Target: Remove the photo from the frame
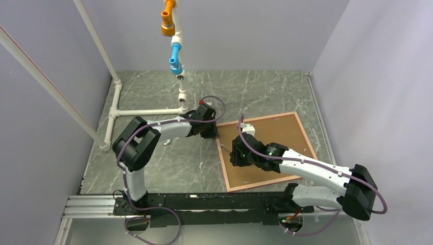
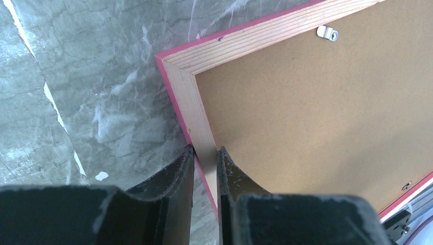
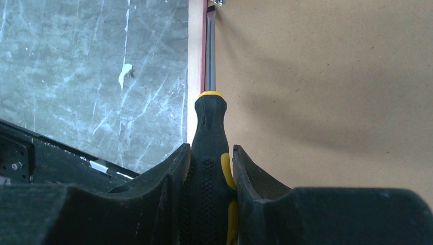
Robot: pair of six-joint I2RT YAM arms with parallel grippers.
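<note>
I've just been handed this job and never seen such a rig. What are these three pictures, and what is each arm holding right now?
The wide picture looks down on two robot arms bolted at the near table edge. The other two come from cameras on their wrists. A picture frame lies face down on the grey table, its brown backing board up; the photo itself is not visible. The left gripper is closed on the frame's wooden side rail near a corner. The right gripper holds a screwdriver, its shaft running along the frame's inner edge toward a small metal clip. A white pipe stand sits behind.
</note>
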